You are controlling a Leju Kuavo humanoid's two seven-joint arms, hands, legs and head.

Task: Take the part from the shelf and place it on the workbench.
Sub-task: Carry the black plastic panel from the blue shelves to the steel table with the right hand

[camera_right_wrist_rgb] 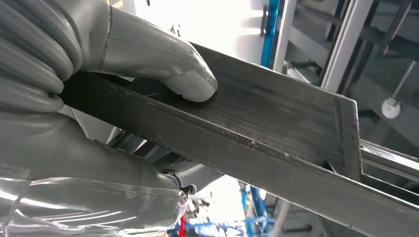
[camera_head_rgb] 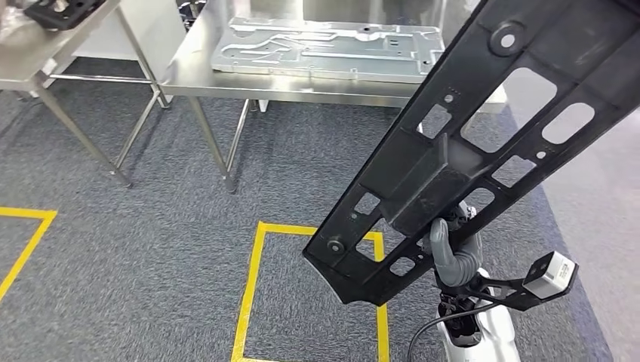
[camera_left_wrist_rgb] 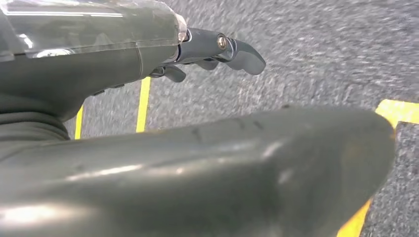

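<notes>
A long black perforated part (camera_head_rgb: 483, 128) slants across the right of the head view, from the top right corner down to the floor's yellow square. My right hand (camera_head_rgb: 451, 253) grips it from beneath near its lower end. In the right wrist view the thumb (camera_right_wrist_rgb: 163, 61) presses on the part's dark flat edge (camera_right_wrist_rgb: 276, 123). My left hand (camera_left_wrist_rgb: 217, 49) hangs over the carpet, holding nothing, fingers loosely extended. The steel workbench (camera_head_rgb: 226, 83) stands ahead at the top centre.
A silver stamped metal panel (camera_head_rgb: 324, 47) lies on the workbench. A second steel table (camera_head_rgb: 45, 53) at the top left carries a black part (camera_head_rgb: 60, 11). Yellow tape squares (camera_head_rgb: 253, 286) mark the grey carpet between me and the tables.
</notes>
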